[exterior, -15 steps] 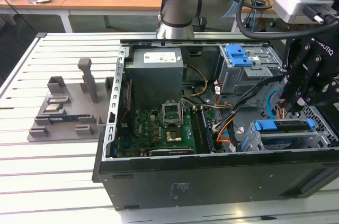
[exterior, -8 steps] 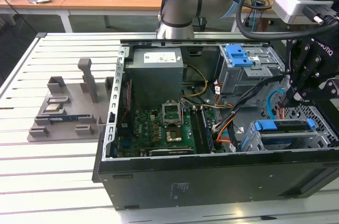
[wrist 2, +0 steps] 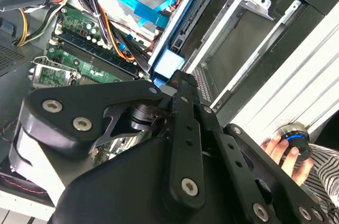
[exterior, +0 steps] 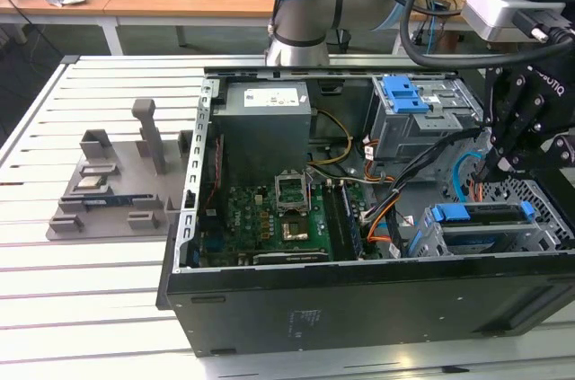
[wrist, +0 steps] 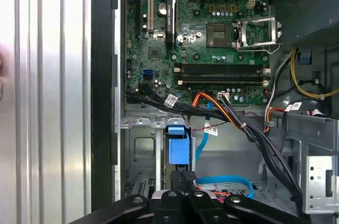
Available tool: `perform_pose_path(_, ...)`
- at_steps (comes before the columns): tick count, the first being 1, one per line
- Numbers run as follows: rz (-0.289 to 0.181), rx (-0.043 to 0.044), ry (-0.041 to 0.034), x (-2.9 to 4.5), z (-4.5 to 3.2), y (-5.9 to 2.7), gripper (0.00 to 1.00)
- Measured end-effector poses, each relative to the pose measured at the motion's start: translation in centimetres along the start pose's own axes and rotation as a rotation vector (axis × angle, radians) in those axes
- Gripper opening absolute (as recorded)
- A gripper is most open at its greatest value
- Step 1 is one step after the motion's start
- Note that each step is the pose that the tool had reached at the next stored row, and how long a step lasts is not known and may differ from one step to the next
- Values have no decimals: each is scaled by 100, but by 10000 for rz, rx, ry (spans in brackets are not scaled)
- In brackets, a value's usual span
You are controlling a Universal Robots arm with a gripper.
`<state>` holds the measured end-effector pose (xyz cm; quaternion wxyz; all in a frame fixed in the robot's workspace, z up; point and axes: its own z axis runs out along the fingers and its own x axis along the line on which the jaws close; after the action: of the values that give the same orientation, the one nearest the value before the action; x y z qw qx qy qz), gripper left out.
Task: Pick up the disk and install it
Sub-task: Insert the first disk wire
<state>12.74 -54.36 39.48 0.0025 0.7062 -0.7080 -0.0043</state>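
The disk [exterior: 481, 215] lies in the lower metal cage at the exterior view's right end of the open computer case, its blue rail facing up. In the second wrist view the disk [wrist 2: 183, 28] stands edge-on in the cage with its blue tab toward me. Its blue end also shows in the first wrist view [wrist: 177, 147]. My gripper [exterior: 492, 167] hangs just above that cage, its black fingers [wrist 2: 177, 78] shut together with nothing between them, their tips [wrist: 186, 176] right beside the blue tab.
A grey power-supply box [exterior: 265, 124], the motherboard [exterior: 269, 218] and bundles of cables [exterior: 395, 191] fill the case. A blue bracket [exterior: 402, 92] tops the upper cage. A grey fixture [exterior: 117, 182] stands on the slatted table. A person's hand [wrist 2: 280, 152] rests on a knob.
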Motion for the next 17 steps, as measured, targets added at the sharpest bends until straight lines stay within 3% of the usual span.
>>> perform_pose_path(2,0,0,0,0,3,0,11)
perform_pose_path(5,0,0,0,0,6,0,29)
perform_pose_path(6,0,0,1,0,6,0,29)
perform_pose_path(7,0,0,0,0,7,0,36)
perform_pose_path(9,-1,0,-4,-3,9,-5,36)
perform_pose_path(17,0,-48,51,-180,46,-313,36)
